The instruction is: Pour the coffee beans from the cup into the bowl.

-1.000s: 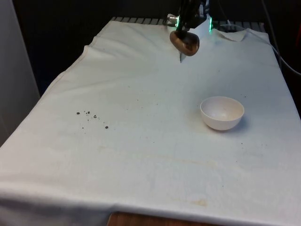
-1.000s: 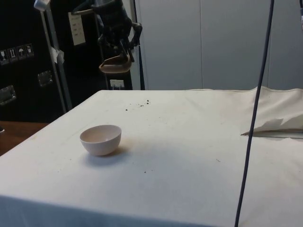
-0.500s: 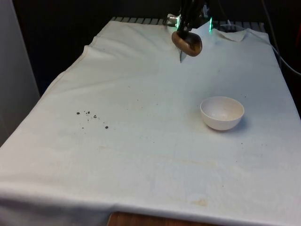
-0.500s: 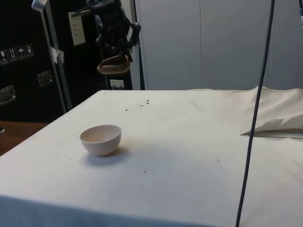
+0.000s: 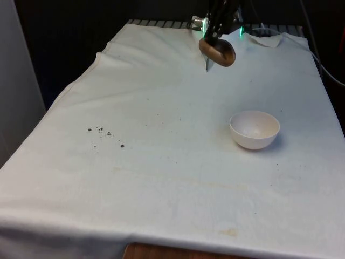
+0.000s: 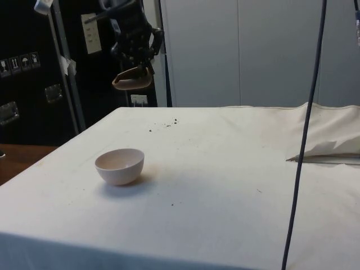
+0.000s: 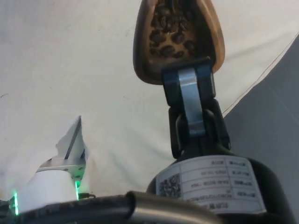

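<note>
One small shift from a second ago: I see the end effector [image 5: 214, 39] further right, top of frame, clamped on the brown cup [image 5: 217, 52] of beans [image 7: 169, 29]; bowl [image 5: 254, 129] unmoved.

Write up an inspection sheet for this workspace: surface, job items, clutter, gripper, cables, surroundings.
Surface: white cloth over the table, creased, with faint stains near the front view's near edge.
Job's things: brown cup held in the air above the table's far end, with coffee beans inside it; white bowl standing on the cloth, apart from the cup, no beans visible in it.
Clutter: scattered dark specks on the cloth towards the front view's left.
Grippers: gripper clamped on the cup's rim.
Cables: dark cable hanging across the side view.
Surroundings: black curtains behind the table; dark cabinets and pale wall panels in the side view.
</note>
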Robot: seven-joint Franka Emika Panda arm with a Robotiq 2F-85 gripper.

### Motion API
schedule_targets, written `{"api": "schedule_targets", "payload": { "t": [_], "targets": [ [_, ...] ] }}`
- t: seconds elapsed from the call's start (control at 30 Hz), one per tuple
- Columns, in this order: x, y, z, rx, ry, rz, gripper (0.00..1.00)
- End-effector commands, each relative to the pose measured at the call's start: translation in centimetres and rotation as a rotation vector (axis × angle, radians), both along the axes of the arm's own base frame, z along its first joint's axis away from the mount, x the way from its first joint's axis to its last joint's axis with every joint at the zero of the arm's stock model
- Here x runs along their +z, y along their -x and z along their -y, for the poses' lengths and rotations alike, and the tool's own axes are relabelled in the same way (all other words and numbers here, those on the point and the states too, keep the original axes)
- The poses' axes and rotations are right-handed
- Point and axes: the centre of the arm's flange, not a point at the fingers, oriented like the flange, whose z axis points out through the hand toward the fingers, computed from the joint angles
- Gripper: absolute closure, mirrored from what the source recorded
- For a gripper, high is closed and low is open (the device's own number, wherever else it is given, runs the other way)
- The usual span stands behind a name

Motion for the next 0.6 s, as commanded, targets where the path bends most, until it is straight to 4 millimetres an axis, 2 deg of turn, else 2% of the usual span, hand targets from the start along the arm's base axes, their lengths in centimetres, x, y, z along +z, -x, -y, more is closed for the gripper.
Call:
{"api": "schedule_targets", "payload": {
  "t": [0.0, 0.57],
  "targets": [
    [-0.04, -0.18, -0.17, 0.017, -0.003, 0.002, 1.00],
    [-0.18, -0.45, -0.78, 0.122, 0.011, -0.015, 1.00]
  ]
}}
